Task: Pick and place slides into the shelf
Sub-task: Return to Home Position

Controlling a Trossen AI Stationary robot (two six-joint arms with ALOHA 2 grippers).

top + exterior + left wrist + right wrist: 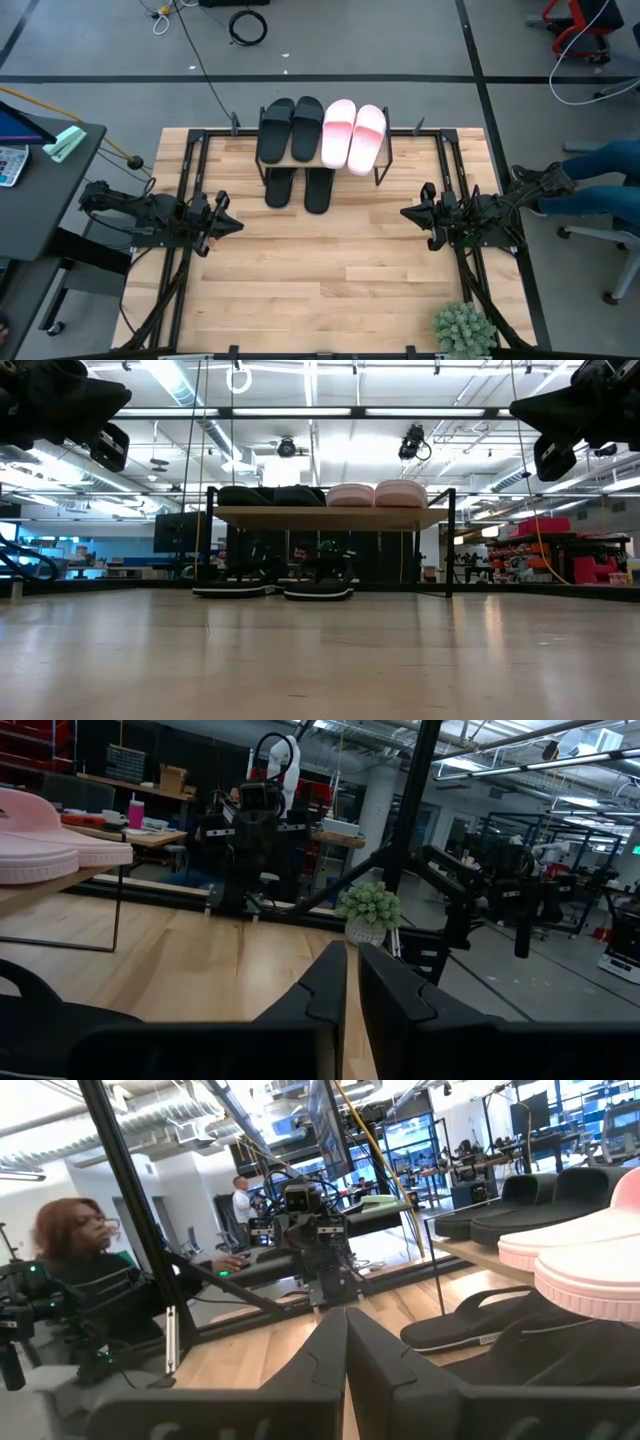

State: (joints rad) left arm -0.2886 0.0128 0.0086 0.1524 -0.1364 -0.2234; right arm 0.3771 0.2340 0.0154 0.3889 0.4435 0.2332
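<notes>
The shelf stands at the table's far middle. On its plank lie two black slides and two pale pink slides, soles down. Two more black slides rest flat on the table under the plank; they also show in the low view. My left gripper hovers shut and empty at the table's left side. My right gripper hovers shut and empty at the table's right side. Both are raised above the table, as the low view shows.
A small potted plant stands at the table's near right corner. A person's legs show beyond the table's right edge. The wide middle and near part of the wooden table lies between the two arms.
</notes>
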